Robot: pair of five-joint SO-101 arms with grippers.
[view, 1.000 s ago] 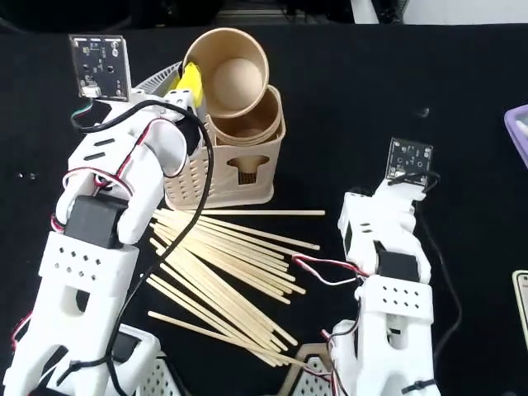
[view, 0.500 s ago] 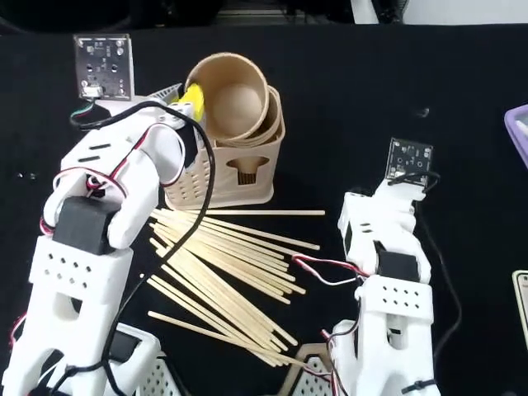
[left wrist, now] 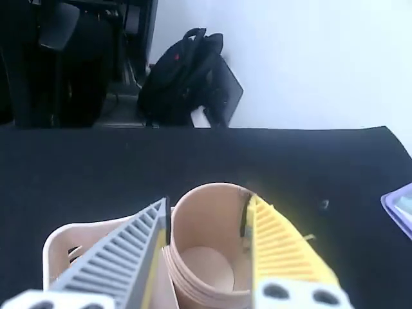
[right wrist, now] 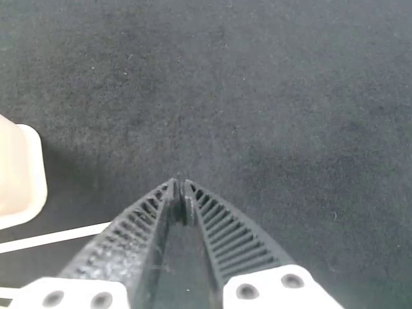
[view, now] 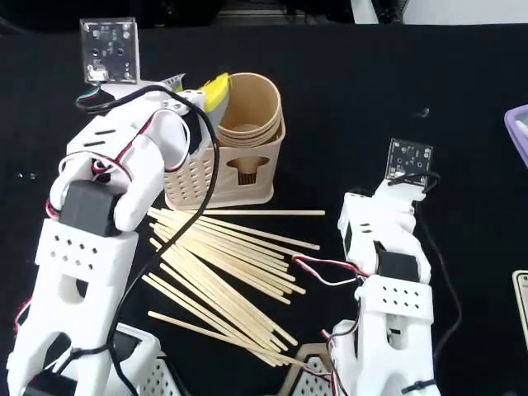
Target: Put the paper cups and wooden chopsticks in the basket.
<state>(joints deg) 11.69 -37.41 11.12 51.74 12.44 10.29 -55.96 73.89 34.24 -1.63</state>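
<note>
A: Start close in. What room is there by the arm bases?

B: Little. The chopsticks (view: 223,264) lie loose on the black table (view: 346,82) between the two arms. They are a fanned heap of pale, thin, straight wooden sticks, many crossing. One lies apart along the basket's foot.

A: The right gripper?

B: The right gripper (right wrist: 179,188) has its ribbed fingers (right wrist: 219,232) pressed together with nothing in them. It is low over the matte table, near a corner of the basket (view: 268,177).

A: And the basket?

B: Cream plastic, boxy with rounded corners. Its walls are pierced with small slots, and there is a larger cut-out on the near side. It stands upright just beyond the heap.

A: The cups?

B: The cups (view: 250,107) are nested in one upright stack inside the basket. They are tan paper with rolled rims, and the top one rises well above the wall.

A: Left gripper?

B: The left gripper (left wrist: 208,201) is over the basket's side toward its own arm, partly open and gripping nothing. Its yellow finger (left wrist: 283,251) is right at the top cup's rim; I cannot tell if it touches.

A: Farther out?

B: A wide stretch of black table runs right to a purple rim (view: 518,132) at the edge. Past the far edge there is a white wall and a dark bag (left wrist: 187,71).
</note>
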